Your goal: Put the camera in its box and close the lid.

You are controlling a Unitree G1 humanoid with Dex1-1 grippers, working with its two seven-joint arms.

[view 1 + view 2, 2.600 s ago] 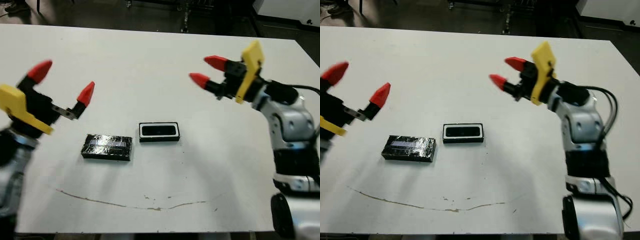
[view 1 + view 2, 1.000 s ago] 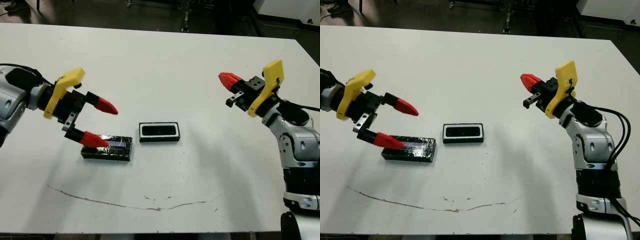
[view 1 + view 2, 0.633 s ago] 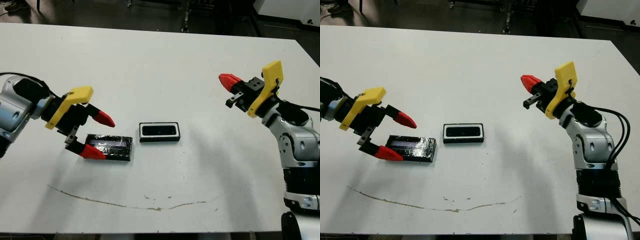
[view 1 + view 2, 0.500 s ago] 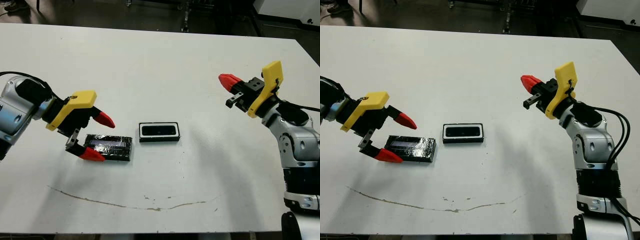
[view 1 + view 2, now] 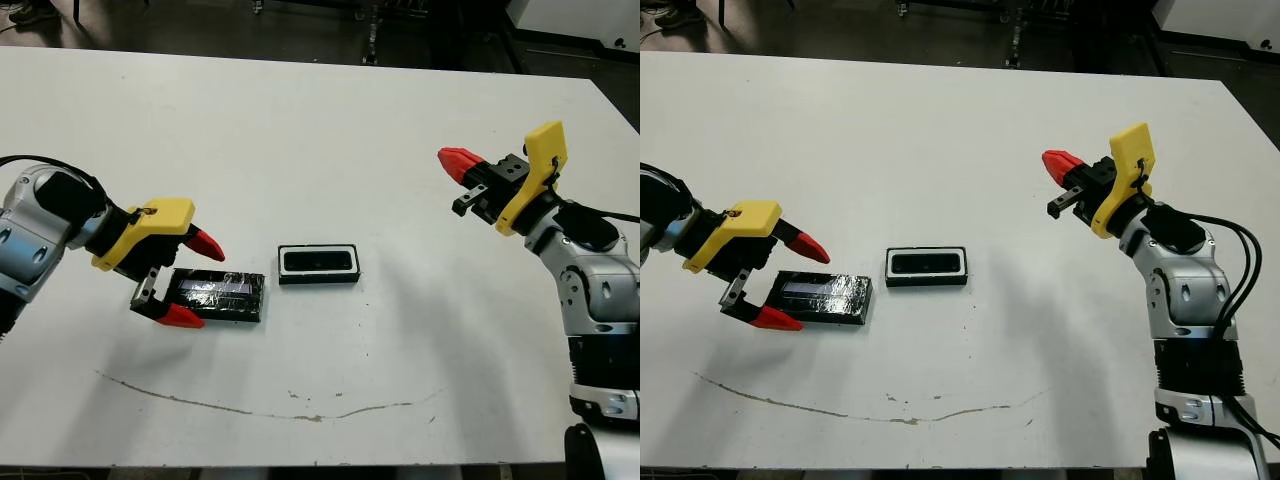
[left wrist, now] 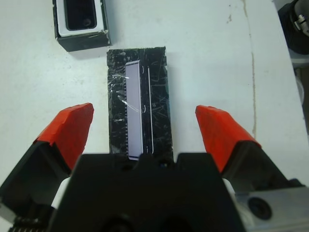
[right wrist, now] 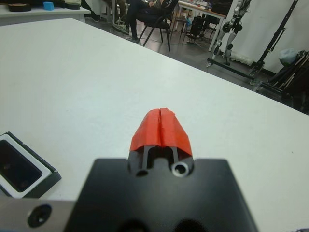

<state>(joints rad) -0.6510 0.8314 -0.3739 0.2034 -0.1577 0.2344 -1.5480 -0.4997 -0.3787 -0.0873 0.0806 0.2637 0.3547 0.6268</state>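
Camera point(image 6: 80, 12) lying inside the box point(image 5: 319, 264); lid point(image 5: 214, 296) beside it on the counter point(image 5: 320, 130).

The black bar sits within the white-lined tray, which lies near the middle of the counter, uncovered. The glossy lid, its pale stripe facing up, lies flat just beside the tray on the robot's left, the two close but apart. The left end effector point(image 5: 193, 280) is low at the lid's outer end with its red-tipped fingers point(image 6: 67, 132) spread wide, one to each long side of the lid, neither touching it. The right end effector point(image 5: 455, 164) hangs above the counter well apart from the box, its red fingertips point(image 7: 161, 128) pressed together and holding nothing. A thin brown line point(image 5: 250, 407) curves across the counter nearer the robot.
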